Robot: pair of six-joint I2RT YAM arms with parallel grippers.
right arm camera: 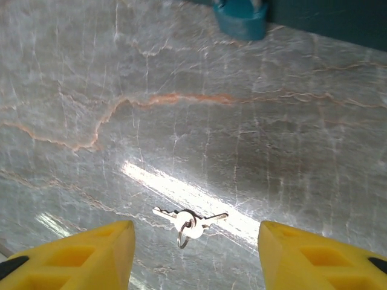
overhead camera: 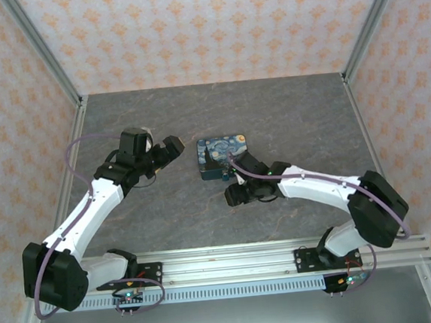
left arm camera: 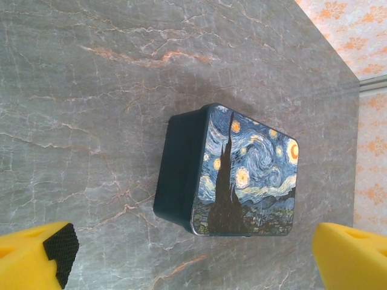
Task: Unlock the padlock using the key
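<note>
Padlock (right arm camera: 240,21), one; keys (right arm camera: 190,219), two; printed box (left arm camera: 233,172), one.

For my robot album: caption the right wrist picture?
Open right gripper hovers over the keys, teal padlock just ahead.

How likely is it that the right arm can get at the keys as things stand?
Probably yes. The keys lie flat on the bare table, between the open fingers of the right claw, with nothing over them. Lying so flat, they may be awkward to pinch.
</note>
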